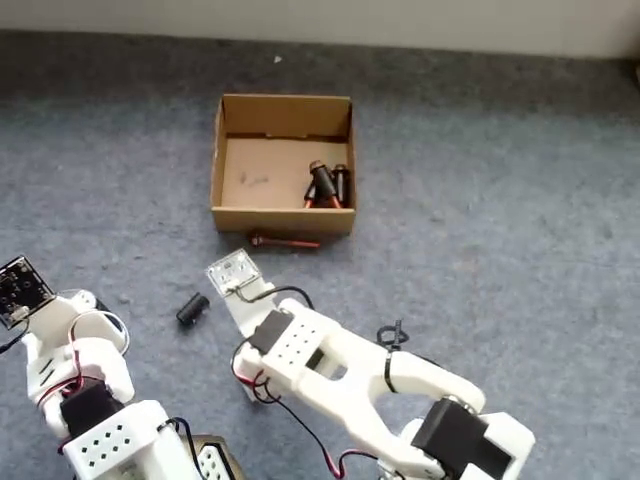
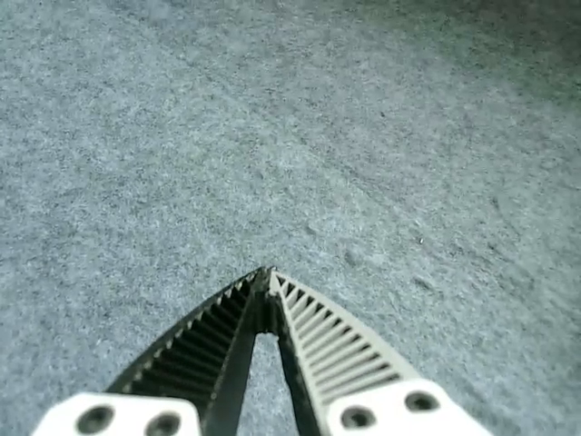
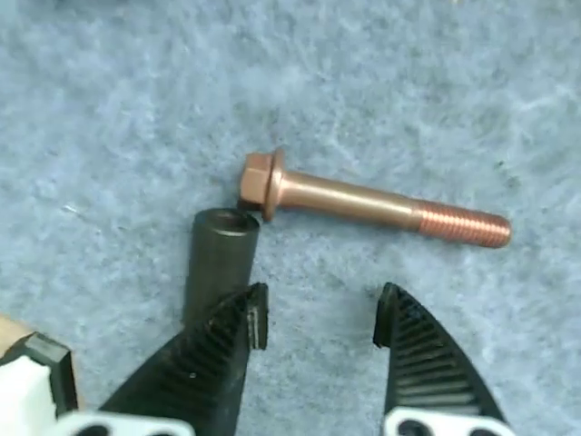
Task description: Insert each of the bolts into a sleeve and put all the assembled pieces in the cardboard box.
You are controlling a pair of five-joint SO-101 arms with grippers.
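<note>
A grey, carpet-covered worktop [image 1: 520,200] carries an open cardboard box [image 1: 216,170] near the middle of its far edge. Inside the box, against the wall nearest the worktop's right edge, lie a few assembled pieces [image 1: 326,185]: dark sleeves with copper bolts through them.

Of two loose copper bolts on the worktop, one lies just outside the box's near wall, running along it. A short black sleeve [image 3: 218,259] lies closer to the near edge and the left edge, with its open end towards the bolt's head.

The right hand [image 3: 318,313] hangs above the other bolt and another sleeve, nearer the near edge. Its jaws are part open and hold nothing, and one finger is over the sleeve. The left hand [image 2: 268,272] is by the near left corner, pinched fully closed on nothing, above bare carpet.

The sleeve is round and will probably roll if a descending finger clips it. The far bolt lies so close to the box that a finger may catch the cardboard. A grip on the bolt's threaded end could let the bolt tilt and miss the sleeve's opening.
</note>
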